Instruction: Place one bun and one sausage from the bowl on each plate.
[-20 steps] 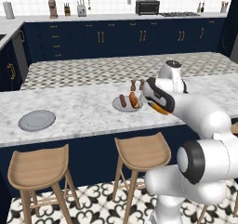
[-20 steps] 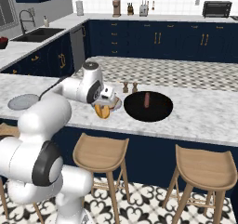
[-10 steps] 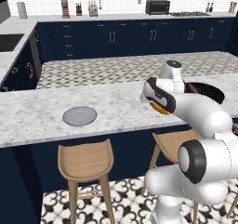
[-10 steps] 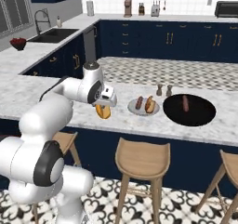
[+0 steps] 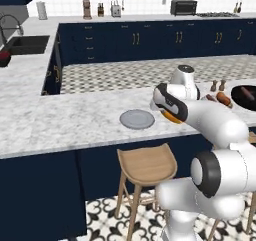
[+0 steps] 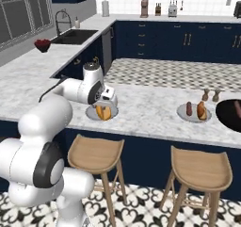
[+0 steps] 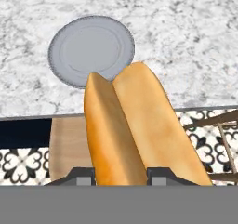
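Note:
My gripper [image 7: 122, 175] is shut on a golden split bun [image 7: 135, 130], which sticks out ahead of the fingers. It hangs over the counter's front edge, just short of an empty grey plate [image 7: 91, 49]. In the left base view the gripper [image 5: 170, 113] with the bun [image 5: 173, 118] hovers right of that plate [image 5: 137, 119]. From the right, the bun [image 6: 103, 113] hangs above the plate's rim [image 6: 89, 112]. A second plate [image 6: 194, 113] holds a sausage [image 6: 189, 109] and a bun [image 6: 201, 110]. The black bowl [image 5: 245, 97] at far right holds a sausage [image 5: 243, 91].
Two small shakers [image 6: 210, 95] stand behind the filled plate. Wooden stools [image 6: 96, 153] [image 6: 201, 167] stand under the marble counter's front edge [image 5: 75, 147]. A sink [image 6: 75, 35] and a red bowl [image 6: 42, 44] sit on the far left counter.
The base has driven left along the counter, so both base views shifted. The empty plate now lies close by the gripper, which still holds the bun.

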